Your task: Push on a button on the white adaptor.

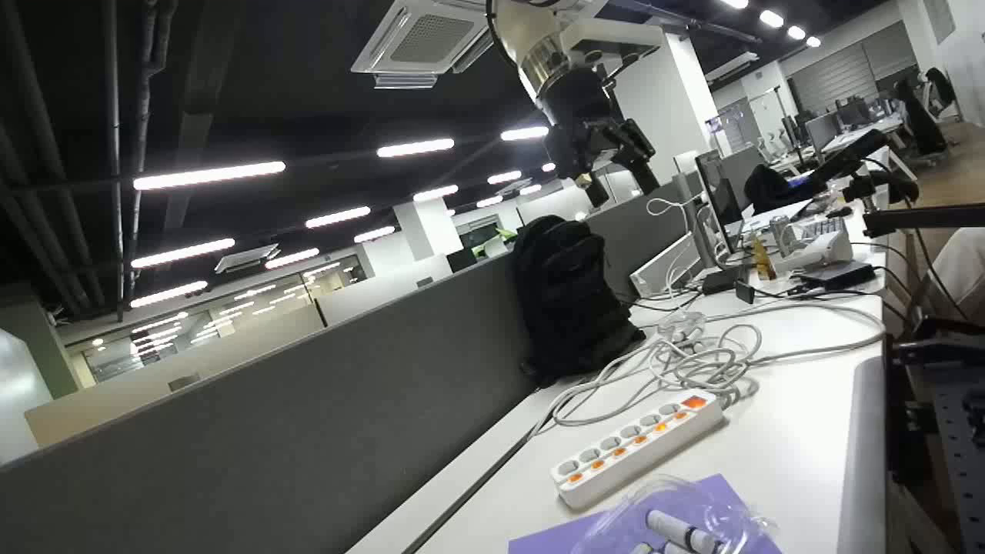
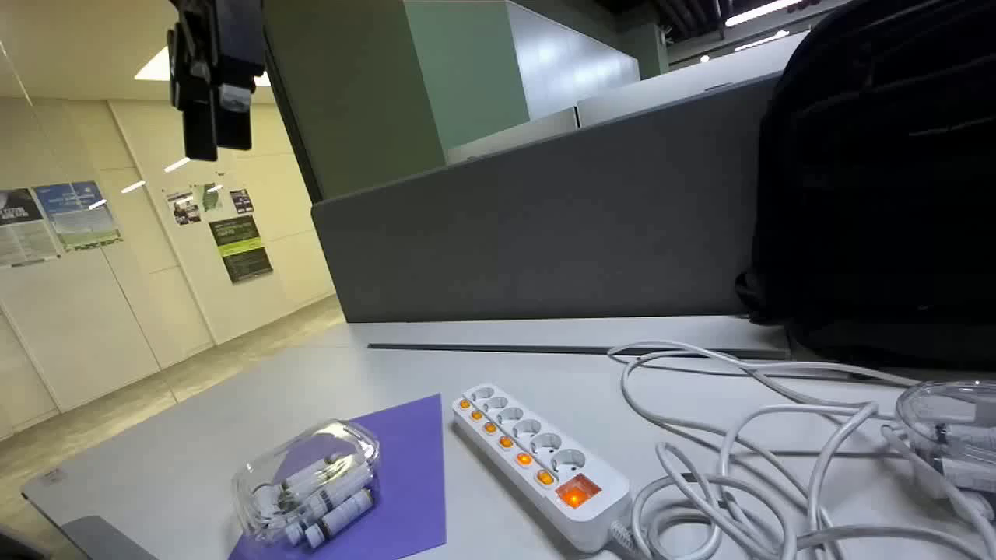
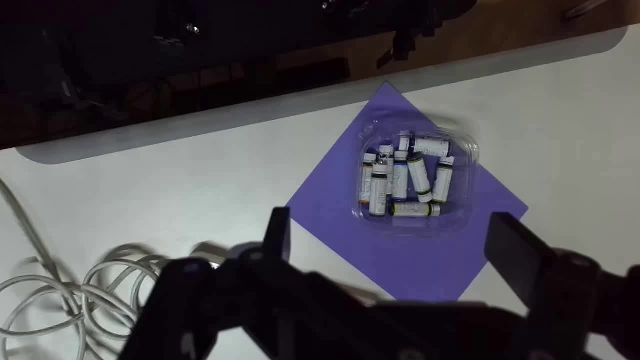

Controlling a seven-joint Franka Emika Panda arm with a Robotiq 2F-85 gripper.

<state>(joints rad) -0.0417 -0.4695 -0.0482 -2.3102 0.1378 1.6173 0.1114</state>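
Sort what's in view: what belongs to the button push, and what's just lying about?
For the job:
white adaptor
its orange buttons
jaws, open

Just lying about:
purple sheet
clear container on it
small bottles inside
tangled white cables
black backpack

The dark claw [image 3: 392,242] stands at the bottom of the wrist view, its fingers [image 3: 517,255] spread wide apart. On the pale counter [image 3: 175,200] lies a purple sheet [image 3: 415,270], one corner over the counter's grey border. A clear plastic container [image 3: 462,215] rests on it, its upper right corner reaching past the sheet, with small white-labelled bottles [image 3: 378,192] inside. Pale cables [image 3: 80,289] lie in loops at lower left.
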